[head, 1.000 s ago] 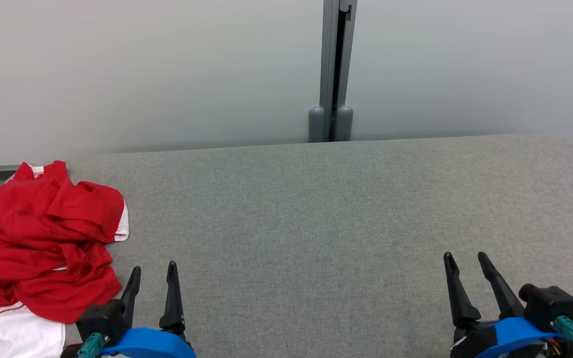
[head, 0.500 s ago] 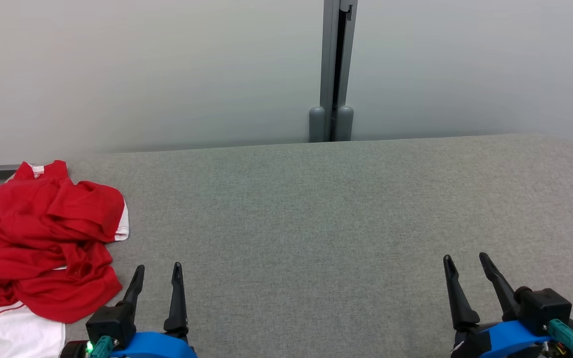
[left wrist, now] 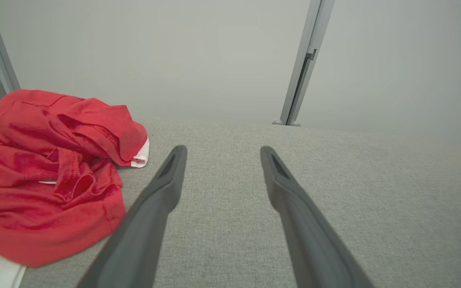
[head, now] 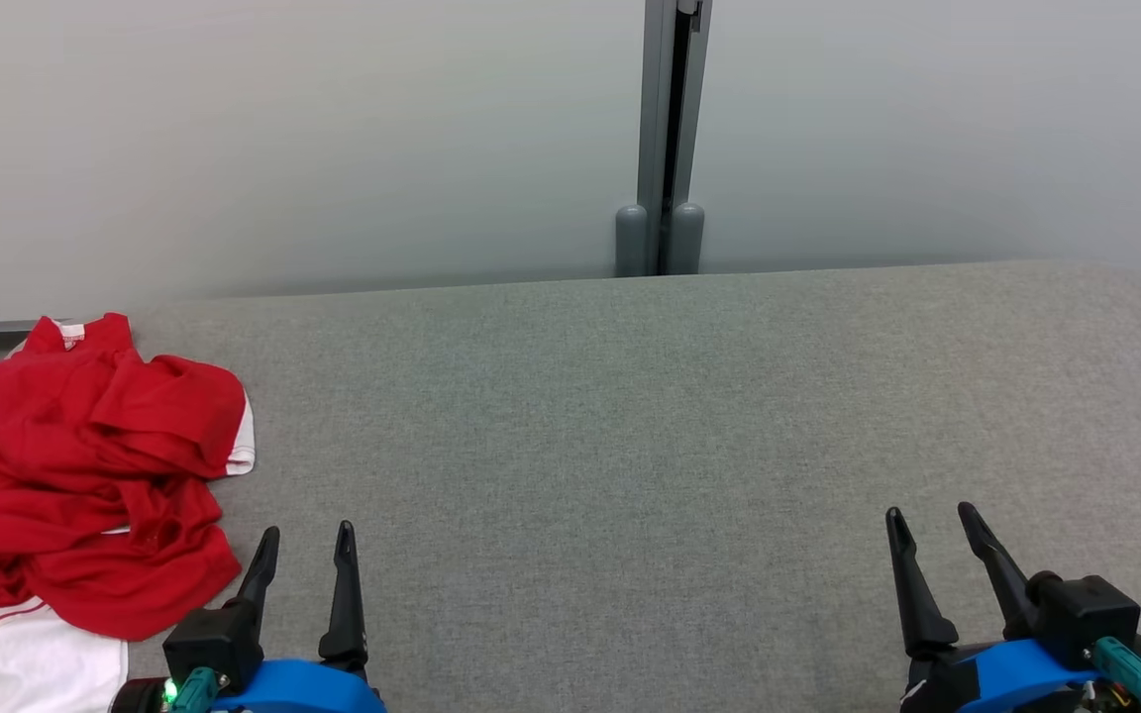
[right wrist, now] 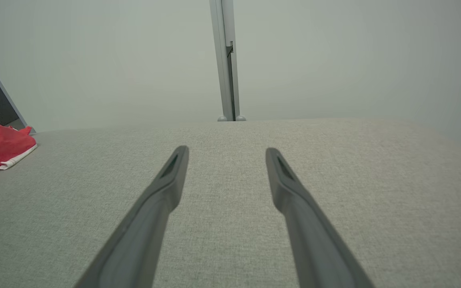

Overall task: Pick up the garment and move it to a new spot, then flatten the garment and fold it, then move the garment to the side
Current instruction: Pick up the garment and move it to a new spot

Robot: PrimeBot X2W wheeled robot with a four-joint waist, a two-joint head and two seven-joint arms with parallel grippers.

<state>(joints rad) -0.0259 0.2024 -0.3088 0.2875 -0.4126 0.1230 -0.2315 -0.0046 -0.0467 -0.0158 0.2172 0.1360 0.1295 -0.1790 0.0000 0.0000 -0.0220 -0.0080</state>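
Garment, head view: red with white parts, crumpled in a heap at the left edge of the frame, lying on the grey tabletop.
Left tool, head view: lower left of the frame, fingers spread with nothing between them, tips just right of the heap's lower edge and apart from it.
Right tool, head view: lower right, fingers spread and empty, well apart from the garment.
Post, head view: grey, upright at top centre, behind the tabletop's far edge, against a pale wall.
Left wrist view: the two fingers stand apart over the grey tabletop; the garment lies at the left of the frame, its red hem beside the left finger.
Right wrist view: the fingers stand parted above the tabletop; a bit of the garment shows at the left edge, far from them.
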